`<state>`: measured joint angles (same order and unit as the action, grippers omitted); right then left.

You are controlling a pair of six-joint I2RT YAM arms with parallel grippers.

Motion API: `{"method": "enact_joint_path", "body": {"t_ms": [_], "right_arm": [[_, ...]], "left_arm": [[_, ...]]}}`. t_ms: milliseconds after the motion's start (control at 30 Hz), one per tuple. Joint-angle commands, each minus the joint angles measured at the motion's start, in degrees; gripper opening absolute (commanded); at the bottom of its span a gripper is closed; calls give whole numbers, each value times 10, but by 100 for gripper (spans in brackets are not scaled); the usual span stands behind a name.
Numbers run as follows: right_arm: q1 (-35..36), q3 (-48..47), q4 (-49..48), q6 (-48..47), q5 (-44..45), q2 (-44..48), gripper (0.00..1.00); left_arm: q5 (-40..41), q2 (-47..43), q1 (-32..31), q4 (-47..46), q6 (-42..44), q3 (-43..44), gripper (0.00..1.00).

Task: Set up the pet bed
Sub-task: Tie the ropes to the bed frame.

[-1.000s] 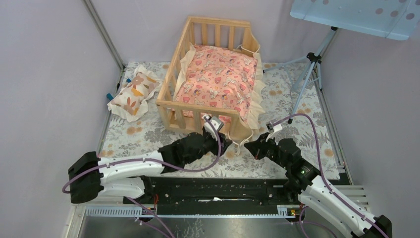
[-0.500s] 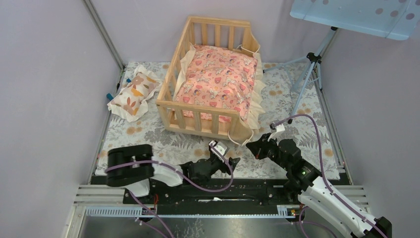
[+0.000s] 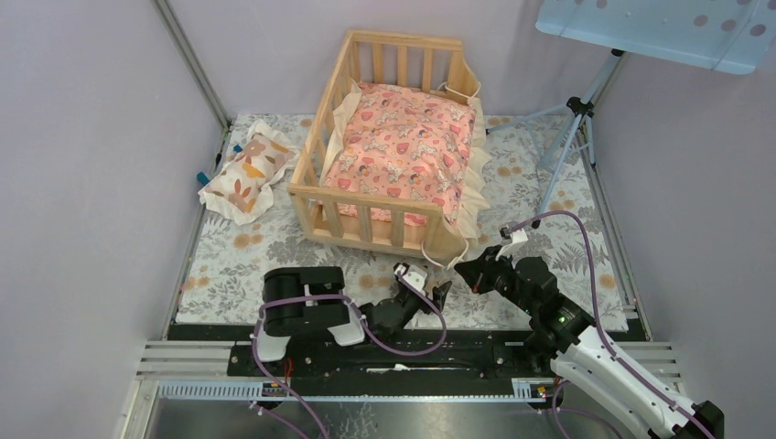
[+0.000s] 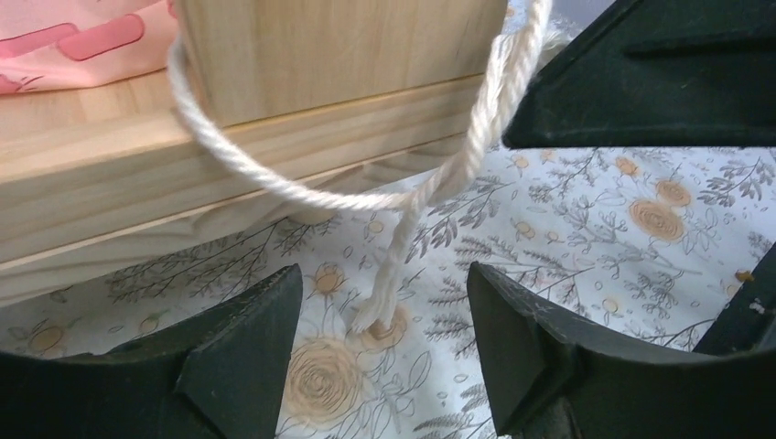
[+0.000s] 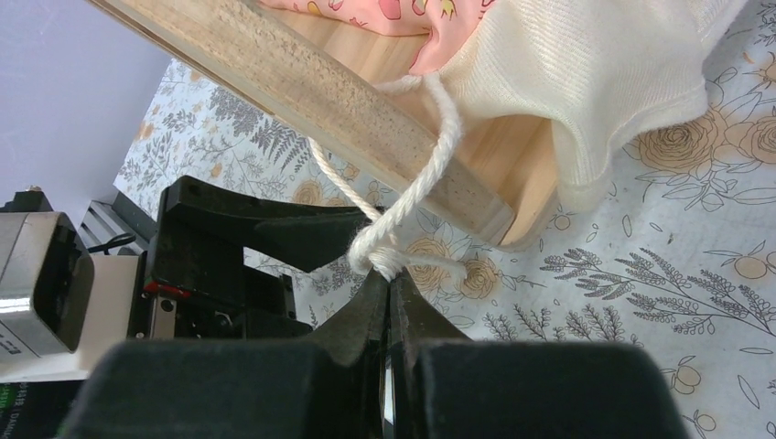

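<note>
The pet bed [image 3: 364, 200], a light wooden slatted frame, stands at the back middle of the floral mat with a pink ruffled cushion [image 3: 403, 146] lying in it. A white cord [image 5: 430, 174] hangs off its near right corner. My right gripper [image 5: 392, 274] is shut on the cord's knot, just off that corner [image 3: 465, 270]. My left gripper [image 3: 437, 294] sits low beside it, open. In the left wrist view the cord [image 4: 274, 187] loops round the bed's corner post [image 4: 339, 46], and its loose end hangs between my open left gripper [image 4: 384, 274] without touching either finger.
A small cream pillow with orange prints [image 3: 245, 172] lies left of the bed near the wall. A tripod [image 3: 569, 137] stands at the back right under a light-blue panel [image 3: 659, 27]. Purple walls close in three sides of the floral mat [image 3: 558, 247].
My left arm has pulled back from the bed's front rail toward its base, and its gripper has opened. The right arm has held still on the cord.
</note>
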<state>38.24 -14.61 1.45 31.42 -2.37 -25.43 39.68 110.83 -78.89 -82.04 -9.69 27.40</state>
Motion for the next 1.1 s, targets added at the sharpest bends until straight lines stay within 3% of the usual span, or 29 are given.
{"method": "enact_joint_path", "body": {"t_ms": [0, 500, 600, 800, 833, 1067], "right_arm": [[-2, -7, -29, 7, 9, 4, 0], [-2, -3, -19, 11, 9, 14, 0], [-2, -1, 2, 14, 13, 20, 0], [-2, 9, 30, 37, 51, 32, 0], [-1, 8, 39, 48, 64, 35, 0], [-2, -6, 157, 138, 146, 47, 0]], "left_arm": [[13, 30, -1, -88, -5, 31, 70], [-15, 90, 48, -90, -51, 76, 52], [-30, 92, 52, -91, -52, 80, 39], [-85, 67, 52, -89, -58, 50, 2], [-90, 60, 52, -87, -61, 38, 0], [-91, -48, 52, -10, -117, -36, 0]]}}
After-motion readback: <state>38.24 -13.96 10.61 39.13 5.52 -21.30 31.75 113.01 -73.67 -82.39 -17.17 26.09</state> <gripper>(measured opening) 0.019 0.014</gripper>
